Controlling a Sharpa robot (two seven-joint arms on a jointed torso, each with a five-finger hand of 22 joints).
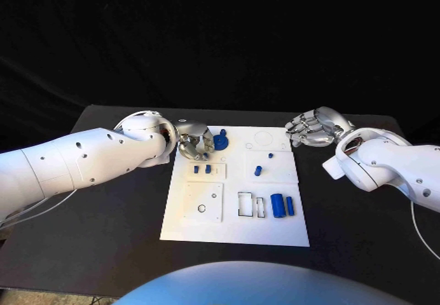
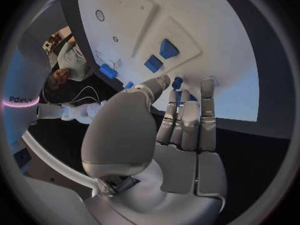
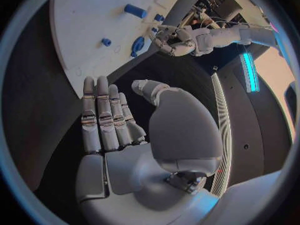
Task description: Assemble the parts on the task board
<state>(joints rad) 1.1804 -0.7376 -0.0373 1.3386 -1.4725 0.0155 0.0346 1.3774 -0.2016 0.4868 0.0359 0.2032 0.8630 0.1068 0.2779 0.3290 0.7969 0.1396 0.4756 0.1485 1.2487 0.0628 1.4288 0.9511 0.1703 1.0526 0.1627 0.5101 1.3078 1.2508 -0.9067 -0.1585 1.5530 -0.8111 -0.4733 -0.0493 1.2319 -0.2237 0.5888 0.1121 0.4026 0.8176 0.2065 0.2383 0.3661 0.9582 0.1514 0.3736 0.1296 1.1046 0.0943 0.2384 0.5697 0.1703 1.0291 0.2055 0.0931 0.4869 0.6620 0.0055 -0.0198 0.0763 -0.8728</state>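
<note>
Now the left hand [image 1: 194, 141], fingers apart over the blue round part [image 1: 220, 141] at the task board's [image 1: 275, 235] eleven o'clock, should close squarely, while the right hand [image 1: 311, 129] waits empty, fingers loosely curled.

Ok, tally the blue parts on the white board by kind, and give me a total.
Large cylinders: 2
Small pieces: 5
Round gear-like piece: 1
Total: 8 blue parts, as far as the head view shows.
</note>
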